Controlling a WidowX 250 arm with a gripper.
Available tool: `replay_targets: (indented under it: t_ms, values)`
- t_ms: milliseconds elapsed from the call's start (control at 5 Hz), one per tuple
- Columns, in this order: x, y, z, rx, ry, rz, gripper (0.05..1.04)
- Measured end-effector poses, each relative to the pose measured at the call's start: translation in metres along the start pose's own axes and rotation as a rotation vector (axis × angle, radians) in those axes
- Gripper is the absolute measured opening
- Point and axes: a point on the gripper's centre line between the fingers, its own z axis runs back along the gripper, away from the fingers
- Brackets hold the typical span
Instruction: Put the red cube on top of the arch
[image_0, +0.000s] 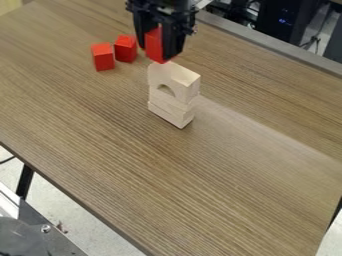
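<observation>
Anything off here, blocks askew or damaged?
Nothing stands out. Arch sits upright on wooden blocks, gripper holds red cube near its top, two spare red blocks stand nearby; no visible damage.

Three red cubes in all: two on the counter (200, 175), the left one (103, 57) toward ten o'clock from the arch (175, 80) and its neighbour (125, 49) between ten and eleven, plus a third cube (153, 46) at eleven o'clock in the hand (161, 52). That makes one black hand, with two fingers (one to each side of its cube). There is one pale wooden arch, topping one stack. Under it lie at least two flat wooden blocks (170, 112) (the seams are faint, so I can't swear to the exact number). One counter carries the lot, with one black leg (25, 182) at eight o'clock from the picture's centre.
</observation>
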Motion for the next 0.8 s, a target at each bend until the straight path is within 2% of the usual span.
replay_targets:
  t_ms: [400, 800]
  values:
    - [0.0032, 0.0008, -0.0039, 0.009, -0.007, 0.016, 0.585]
    - [-0.0015, 0.0000, -0.0114, 0.012, 0.007, 0.021, 0.585]
